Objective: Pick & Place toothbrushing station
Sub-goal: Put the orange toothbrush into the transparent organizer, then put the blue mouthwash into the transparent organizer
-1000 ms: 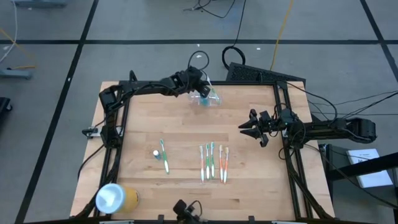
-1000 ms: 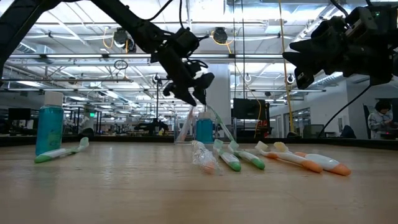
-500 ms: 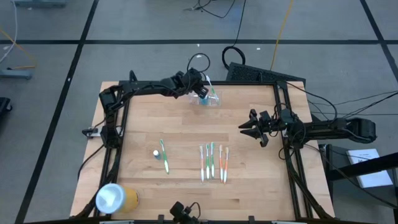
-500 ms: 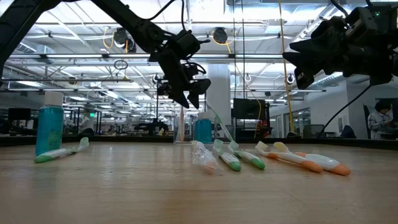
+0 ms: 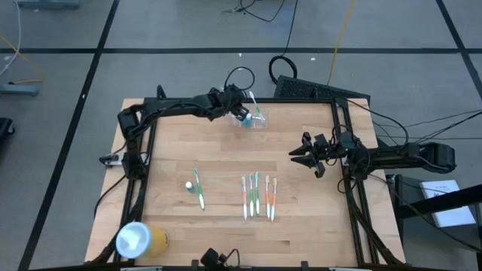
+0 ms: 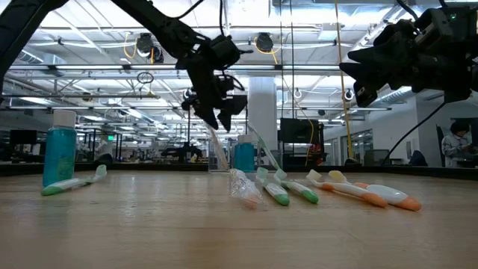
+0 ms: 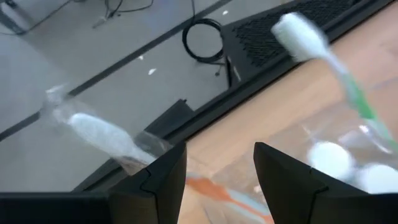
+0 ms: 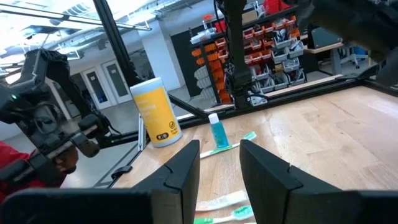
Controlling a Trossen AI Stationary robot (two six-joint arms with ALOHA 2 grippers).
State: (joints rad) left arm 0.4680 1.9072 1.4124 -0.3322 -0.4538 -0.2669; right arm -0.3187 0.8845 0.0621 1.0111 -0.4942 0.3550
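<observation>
The left gripper (image 5: pixel 239 110) is hovering at the desk's (image 5: pixel 181 143) far edge, just beside the clear toothbrushing station (image 5: pixel 254 120), fingers apart and apparently holding nothing. The station is standing there with brushes leaning in it. The right gripper (image 5: pixel 300 156), fingers slightly apart and empty, is waiting above the desk's right side, clear of the toothbrushes (image 5: pixel 257 194) lying in a row.

L gripper (image 5: pixel 242 110) raised, jaws apart; R gripper (image 5: pixel 294 156) idle.
</observation>
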